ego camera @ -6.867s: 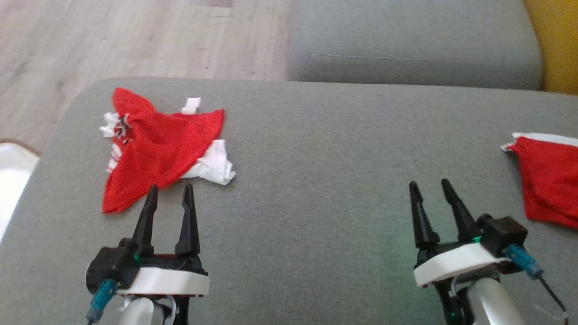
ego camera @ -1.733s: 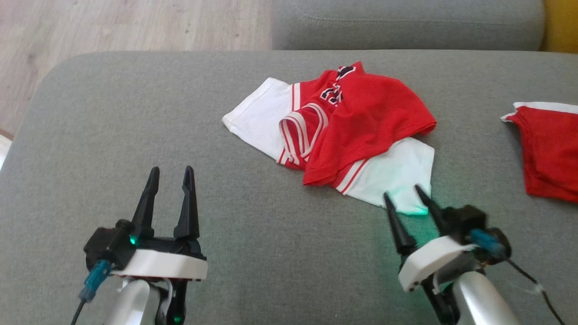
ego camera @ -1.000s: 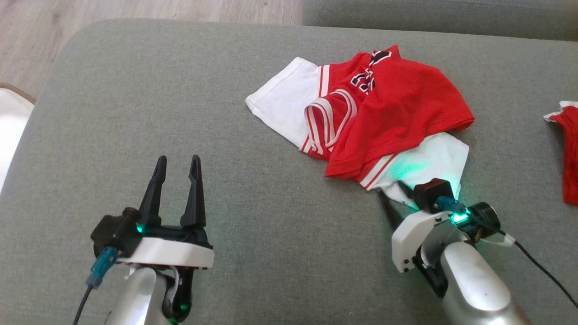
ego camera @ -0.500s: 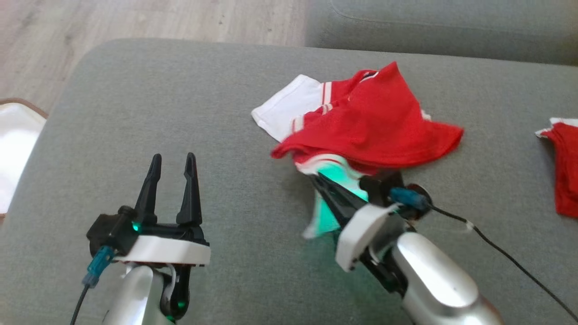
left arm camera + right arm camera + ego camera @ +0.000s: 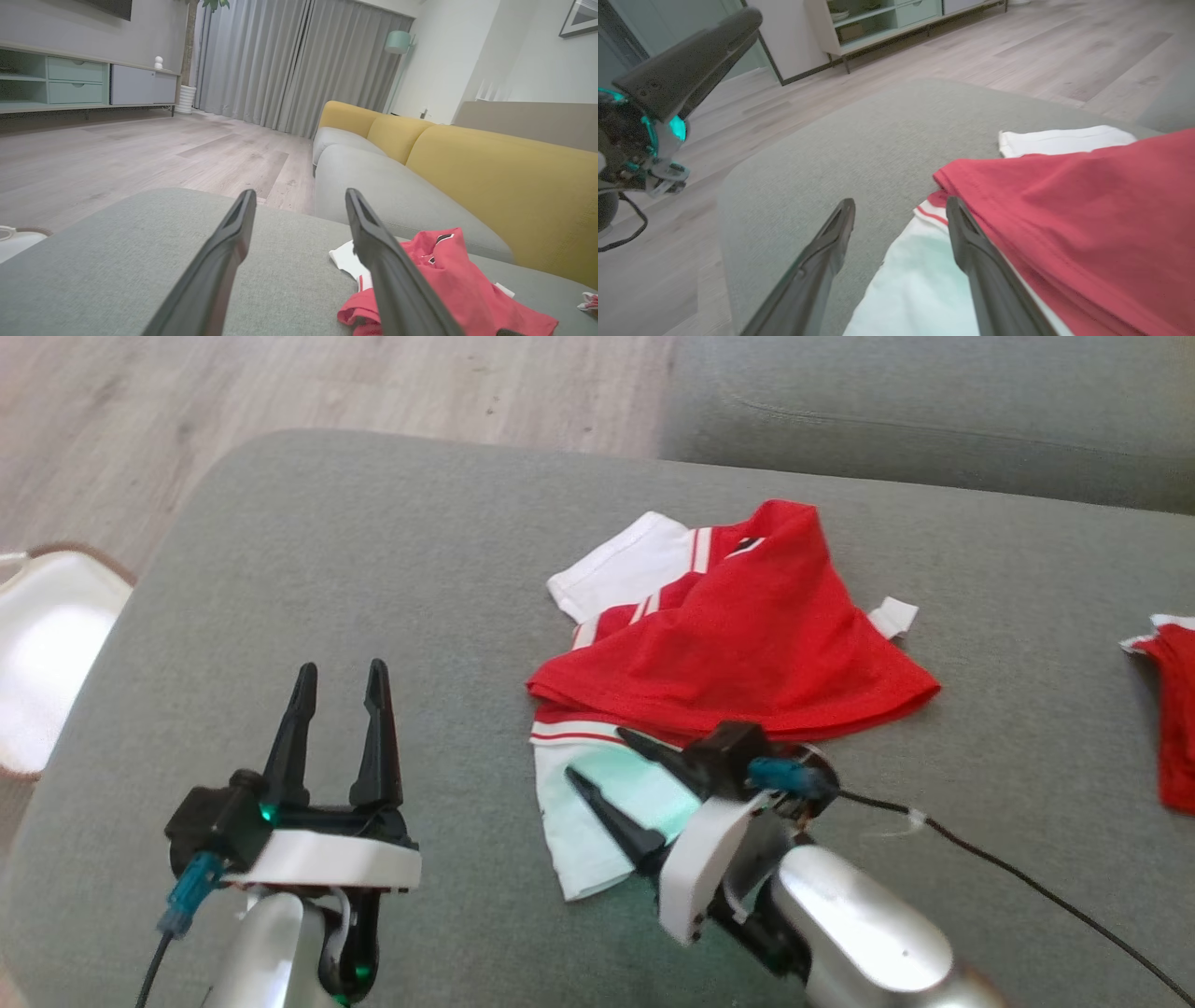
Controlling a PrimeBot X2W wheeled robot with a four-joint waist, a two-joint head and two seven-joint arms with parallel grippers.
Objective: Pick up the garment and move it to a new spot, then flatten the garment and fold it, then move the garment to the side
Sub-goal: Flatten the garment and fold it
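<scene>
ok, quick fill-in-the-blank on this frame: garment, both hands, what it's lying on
1. The right hand, fingers apart, is at the ____ part of the garment.
2. The left hand is open and holds ____.
3. The garment lies on a ____ cushion.
4. Another red cloth lies at the ____ edge of the head view.

Missing words: white; nothing; grey; right

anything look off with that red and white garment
Yes. The garment is crumpled, not flat: red fabric lies folded over a white panel that sticks out crookedly at the open right hand.
</scene>
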